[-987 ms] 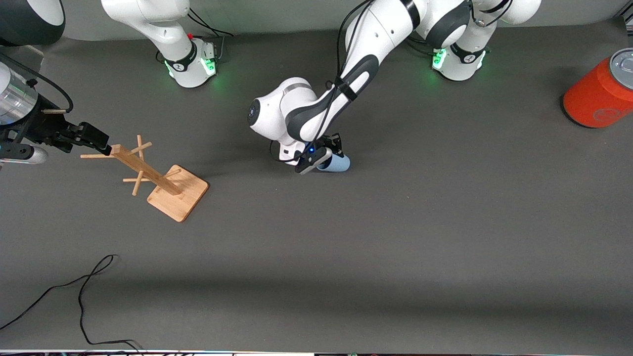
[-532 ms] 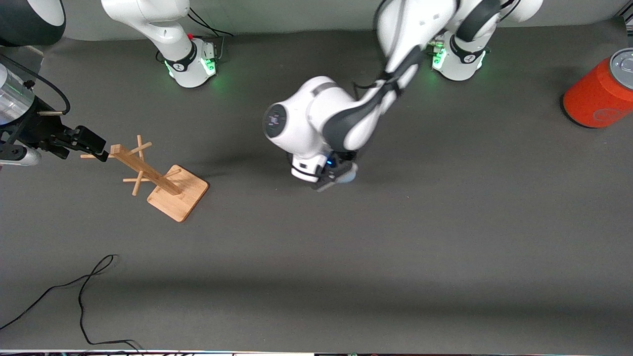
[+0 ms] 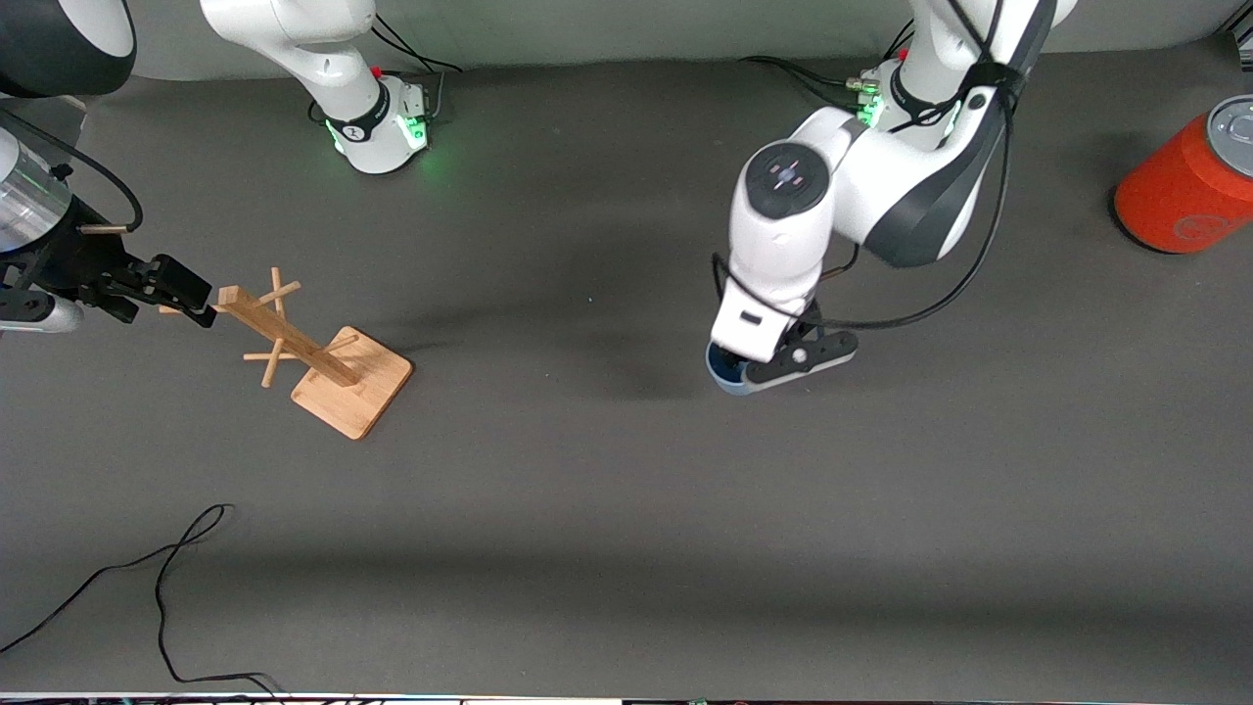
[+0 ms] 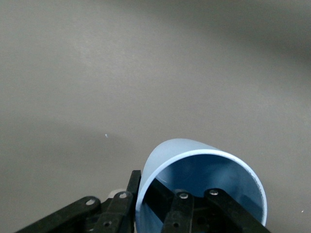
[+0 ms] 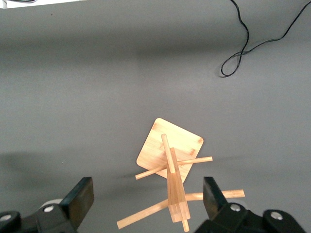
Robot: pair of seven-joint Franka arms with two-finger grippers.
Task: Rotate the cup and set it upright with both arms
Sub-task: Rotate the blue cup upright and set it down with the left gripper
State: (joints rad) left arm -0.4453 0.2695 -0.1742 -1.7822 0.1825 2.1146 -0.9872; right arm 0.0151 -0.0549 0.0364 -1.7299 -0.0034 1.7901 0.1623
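Left end effector [image 3: 759,370] is clamped on the one cup [image 3: 726,371], a small light-blue tumbler, up over the middle of the table [image 3: 626,490] toward the left arm's end; in the left wrist view one finger [image 4: 181,213] sits inside the cup's mouth and the other runs along its outer wall, with the cup [image 4: 199,187] tilted so the open rim shows. Right end effector [image 3: 186,294] hangs over the top of the wooden rack [image 3: 318,357] at the right arm's end of the table, its two fingers [image 5: 77,199] spread wide apart on either side of the rack's post and holding nothing. Counted out: two arms, one cup, one rack with a square base and several crossing pegs, one orange can [image 3: 1189,181] with a grey lid lying near the left arm's end of the table, and one black cable [image 3: 162,578] looping across the table nearer to the front camera than the rack. From the front, the left arm's white wrist covers most of the cup, leaving only a sliver of blue rim showing
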